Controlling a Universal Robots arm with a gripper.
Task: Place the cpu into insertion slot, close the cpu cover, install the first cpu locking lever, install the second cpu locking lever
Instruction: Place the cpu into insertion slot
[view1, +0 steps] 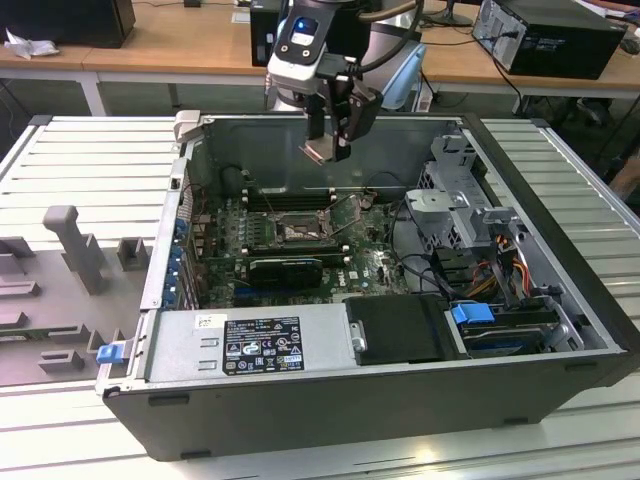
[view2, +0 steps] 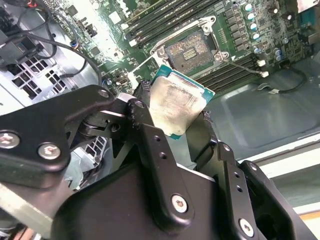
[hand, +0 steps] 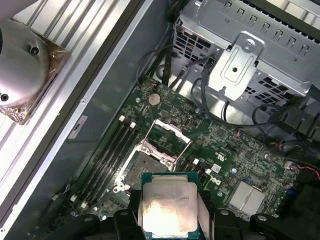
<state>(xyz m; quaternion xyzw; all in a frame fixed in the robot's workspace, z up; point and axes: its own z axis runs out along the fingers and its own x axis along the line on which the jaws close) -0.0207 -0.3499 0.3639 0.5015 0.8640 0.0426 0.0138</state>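
One cpu (view1: 322, 152) pinched edgewise in the jaws, upper centre, exterior view | metal top up, so contacts face insertion slot (view1: 299, 230) below | cpu cover (hand: 167, 136) open.

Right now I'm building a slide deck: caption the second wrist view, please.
Gripper holding the cpu by its edges, clear of the exposed insertion slot on the motherboard.

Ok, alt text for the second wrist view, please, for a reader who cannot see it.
The gripper holds the cpu by its edges, pale metal top facing the camera, above the green motherboard. Beyond it the insertion slot lies open and empty, with long black memory slots on either side.
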